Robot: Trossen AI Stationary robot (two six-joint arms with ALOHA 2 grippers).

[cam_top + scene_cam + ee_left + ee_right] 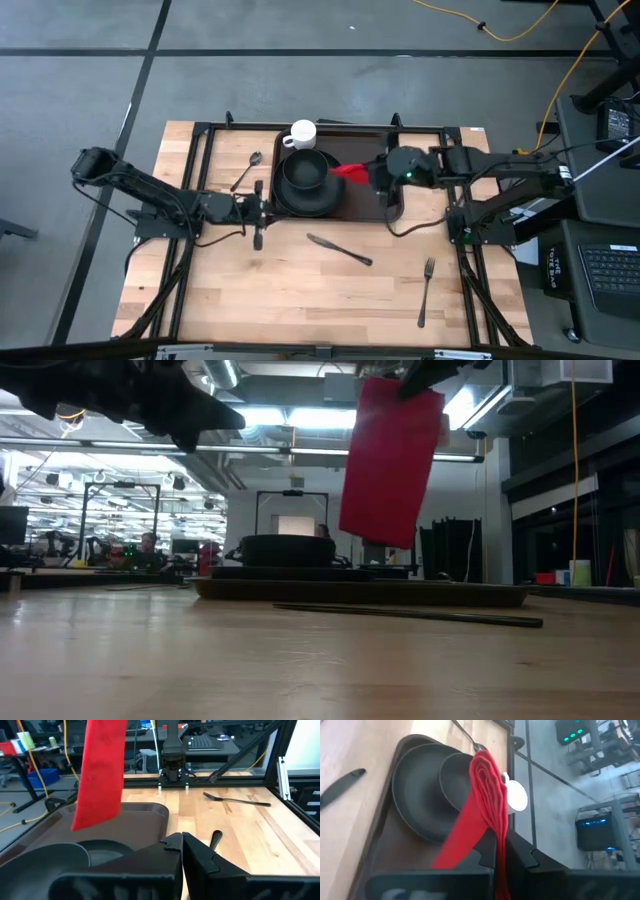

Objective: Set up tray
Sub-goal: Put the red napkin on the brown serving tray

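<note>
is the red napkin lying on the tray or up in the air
Up in the air. The red napkin hangs folded from the right claw, its lower edge clear above the tray in the low view.

Two dark, six-joint arms on a black frame

Both arms are matte black with rounded joint housings and black cables trailing along their links. The right claw (378,176) ends in two angular black fingers, the left claw (258,212) in matching wedge-shaped ones; a green light glows on the right wrist.
</note>
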